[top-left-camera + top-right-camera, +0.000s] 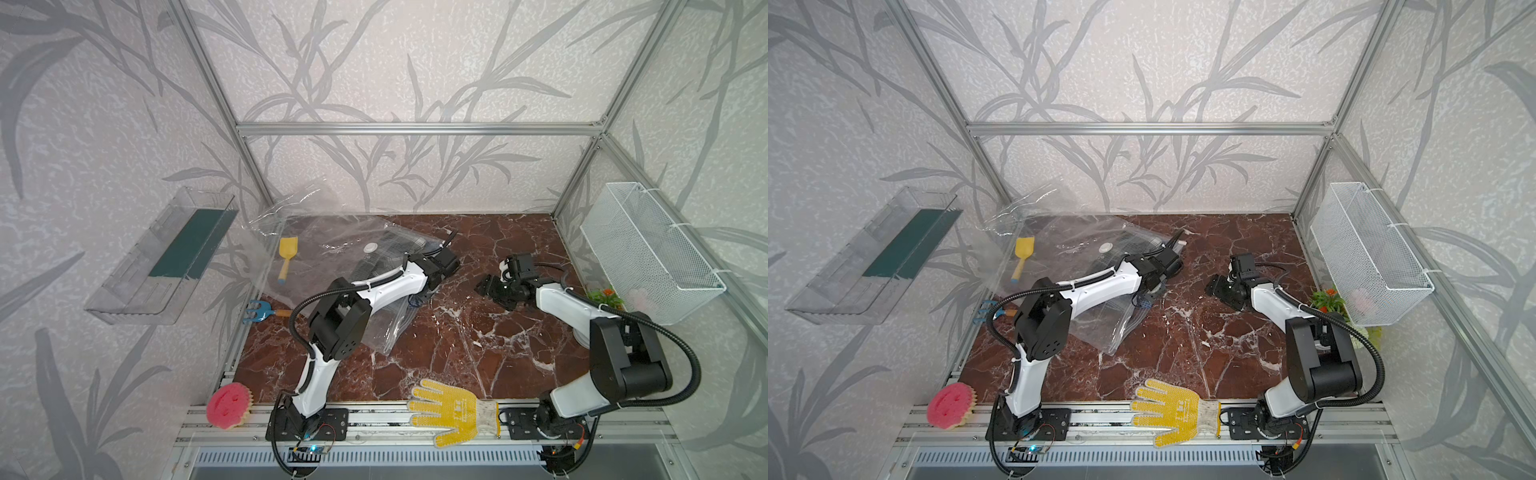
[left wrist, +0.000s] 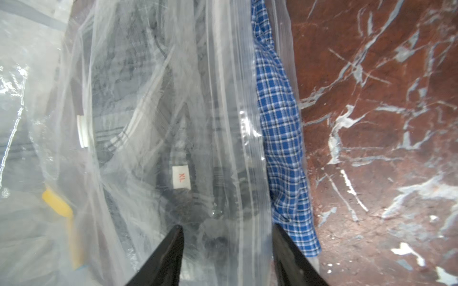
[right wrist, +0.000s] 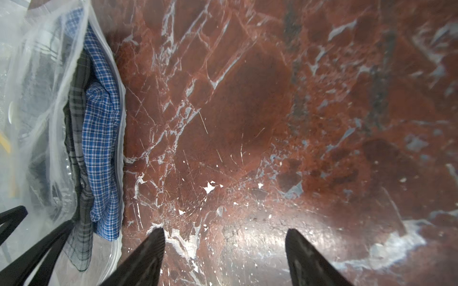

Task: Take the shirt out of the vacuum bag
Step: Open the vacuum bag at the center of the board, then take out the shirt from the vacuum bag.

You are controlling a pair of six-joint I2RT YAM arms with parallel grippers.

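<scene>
The vacuum bag [image 1: 328, 241] [image 1: 1059, 245] lies crinkled at the back left of the marble table, its round white valve [image 1: 371, 248] facing up. Grey and blue plaid shirt [image 2: 280, 123] [image 3: 101, 123] fabric bulges out at the bag's open mouth; the rest shows through the plastic [image 1: 399, 245]. My left gripper [image 2: 226, 226] [image 1: 448, 245] [image 1: 1175, 243] is at that mouth, jaws apart, with the bag's zip-seal edge between them. My right gripper [image 3: 224, 232] [image 1: 484, 286] [image 1: 1214, 286] is open over bare marble, just right of the bag, with nothing between its fingers.
A yellow toy shovel [image 1: 286, 253] lies under the bag's left part and a blue rake [image 1: 257, 311] beside it. A pink sponge [image 1: 228, 405] and a yellow glove [image 1: 451, 411] rest on the front rail. A white mesh basket [image 1: 648, 249] and a small plant [image 1: 604, 297] are at the right wall.
</scene>
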